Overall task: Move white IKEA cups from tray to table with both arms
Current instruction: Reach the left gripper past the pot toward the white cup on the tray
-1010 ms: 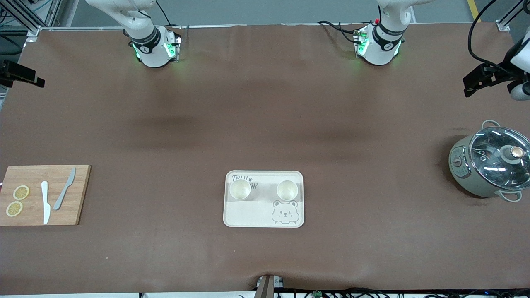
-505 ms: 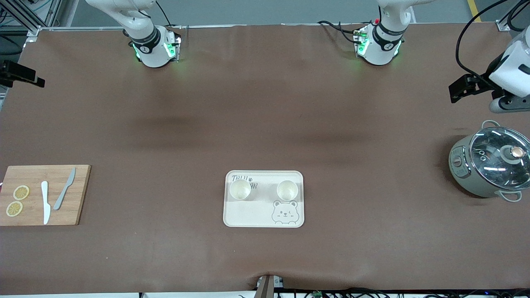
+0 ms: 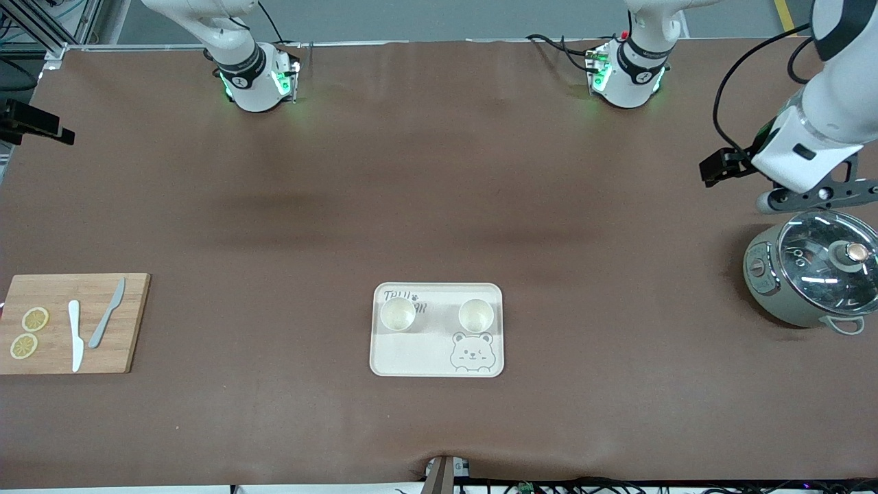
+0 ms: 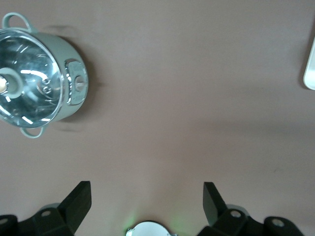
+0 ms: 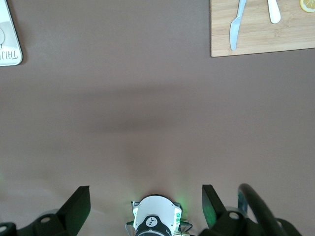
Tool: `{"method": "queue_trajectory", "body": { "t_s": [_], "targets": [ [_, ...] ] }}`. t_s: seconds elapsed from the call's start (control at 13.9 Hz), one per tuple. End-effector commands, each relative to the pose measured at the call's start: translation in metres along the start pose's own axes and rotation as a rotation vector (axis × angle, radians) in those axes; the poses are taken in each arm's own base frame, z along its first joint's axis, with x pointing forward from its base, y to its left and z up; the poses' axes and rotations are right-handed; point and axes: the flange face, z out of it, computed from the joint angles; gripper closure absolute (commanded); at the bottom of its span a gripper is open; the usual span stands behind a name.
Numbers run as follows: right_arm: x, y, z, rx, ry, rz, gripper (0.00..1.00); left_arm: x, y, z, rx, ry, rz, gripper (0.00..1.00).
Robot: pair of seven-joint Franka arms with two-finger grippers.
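Two white IKEA cups (image 3: pixel 398 314) (image 3: pixel 475 315) stand upright side by side on a cream bear tray (image 3: pixel 411 358) in the middle of the table. My left gripper (image 4: pixel 146 189) is open and empty. It hangs high over bare table beside a lidded pot (image 4: pixel 37 81), and its wrist (image 3: pixel 799 154) shows at the left arm's end. My right gripper (image 5: pixel 146 191) is open and empty, high over bare table at the right arm's end. Only a black part of that wrist (image 3: pixel 34 125) shows in the front view. The right wrist view shows just the edge of one cup; the left shows neither.
The grey pot with a glass lid (image 3: pixel 813 274) stands at the left arm's end. A wooden cutting board (image 3: pixel 127 322) with two knives and lemon slices lies at the right arm's end. Each wrist view catches an edge of the tray (image 4: pixel 310 69) (image 5: pixel 7 34).
The left arm has swung in from the table's end toward the middle and now hangs by the pot. The right arm, cups and tray have not moved.
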Motion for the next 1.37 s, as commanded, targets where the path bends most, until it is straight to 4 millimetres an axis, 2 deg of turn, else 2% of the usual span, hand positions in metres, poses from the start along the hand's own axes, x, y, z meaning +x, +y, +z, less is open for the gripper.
{"method": "queue_trajectory", "body": {
  "t_s": [0.0,0.14,0.43,0.58,0.79,0.94,1.08,1.23,1.3],
  "targets": [
    [-0.007,0.0,0.0,0.026,0.003,0.013,0.0,0.025,0.008,0.019,-0.016,0.014,0.001,0.0],
    [-0.007,0.0,0.0,0.026,0.003,0.013,0.0,0.041,0.018,0.032,-0.042,0.04,0.015,0.0],
    [-0.007,0.0,0.0,0.026,0.003,0.013,0.0,0.079,0.055,0.084,-0.135,0.032,0.057,0.0],
    [-0.007,0.001,-0.001,0.026,0.004,0.014,0.0,0.091,0.088,0.104,-0.165,0.064,0.085,0.0],
    [-0.007,0.001,-0.001,0.026,0.004,0.014,0.0,0.106,0.135,0.137,-0.214,0.095,0.018,0.0],
    [-0.007,0.001,-0.001,0.026,0.004,0.014,0.0,0.111,0.175,0.158,-0.25,0.139,0.014,0.0],
    [-0.007,0.001,-0.001,0.026,0.004,0.014,0.0,0.118,0.201,0.186,-0.291,0.159,-0.02,0.0],
    [-0.008,0.002,-0.001,0.027,0.004,0.016,0.0,0.115,0.229,0.2,-0.312,0.171,-0.046,0.0],
    [-0.007,0.001,0.0,0.027,0.001,0.014,0.0,0.117,0.235,0.21,-0.295,0.172,-0.051,0.0]
  ]
}}
